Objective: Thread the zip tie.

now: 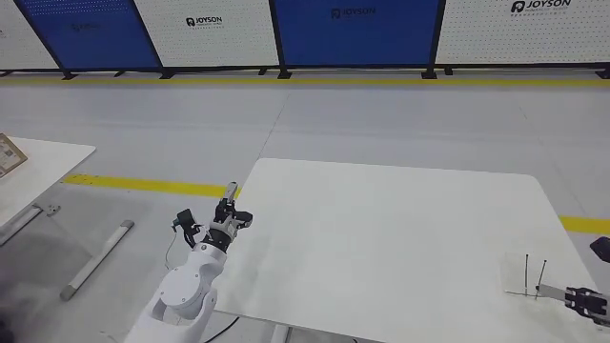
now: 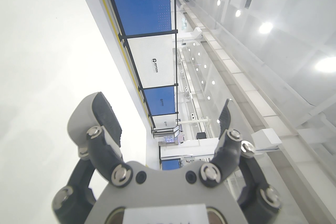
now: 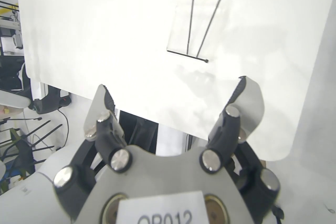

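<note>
Three thin black zip ties lie near the right front corner of the white table (image 1: 400,238). Two zip ties (image 3: 191,19) (image 3: 210,24) run side by side, heads away from my right gripper; the third zip tie (image 3: 187,55) lies across their tail ends. They seem to rest on a clear sheet (image 3: 223,25). In the top view they show as zip ties (image 1: 527,272). My right gripper (image 3: 174,83) is open just short of them, over the table's front edge, also seen as the right gripper (image 1: 583,298). My left gripper (image 2: 164,99) is open and holds nothing, at the table's left edge (image 1: 229,198).
A second white table (image 1: 38,167) stands to the far left across a gap of floor. Blue and white partition panels (image 1: 353,10) line the back of the room. Cables and a chair base (image 3: 23,149) sit on the floor below the table's front.
</note>
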Action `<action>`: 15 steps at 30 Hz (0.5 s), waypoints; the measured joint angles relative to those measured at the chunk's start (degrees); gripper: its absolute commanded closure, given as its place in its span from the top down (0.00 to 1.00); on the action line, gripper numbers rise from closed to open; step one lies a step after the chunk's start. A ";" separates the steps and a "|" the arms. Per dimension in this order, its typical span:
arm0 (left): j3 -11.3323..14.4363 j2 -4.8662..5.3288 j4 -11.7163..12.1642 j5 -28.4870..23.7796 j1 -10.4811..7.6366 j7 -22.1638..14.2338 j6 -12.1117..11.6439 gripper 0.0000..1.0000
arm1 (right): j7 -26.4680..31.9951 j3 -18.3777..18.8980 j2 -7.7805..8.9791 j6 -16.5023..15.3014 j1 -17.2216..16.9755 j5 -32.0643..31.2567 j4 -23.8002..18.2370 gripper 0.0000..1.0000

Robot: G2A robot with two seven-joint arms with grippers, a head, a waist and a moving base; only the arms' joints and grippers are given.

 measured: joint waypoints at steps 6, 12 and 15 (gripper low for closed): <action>0.00 0.00 0.00 0.00 0.00 0.00 0.00 1.00 | 0.00 -1.74 3.50 1.38 -0.46 3.70 1.12 1.00; 0.00 0.00 0.00 0.00 0.00 0.00 0.00 1.00 | 0.00 -3.71 4.43 0.18 1.47 5.52 2.60 1.00; 0.00 0.00 0.00 0.00 0.00 0.00 0.00 1.00 | 0.00 -3.71 4.43 0.19 1.47 5.51 2.60 1.00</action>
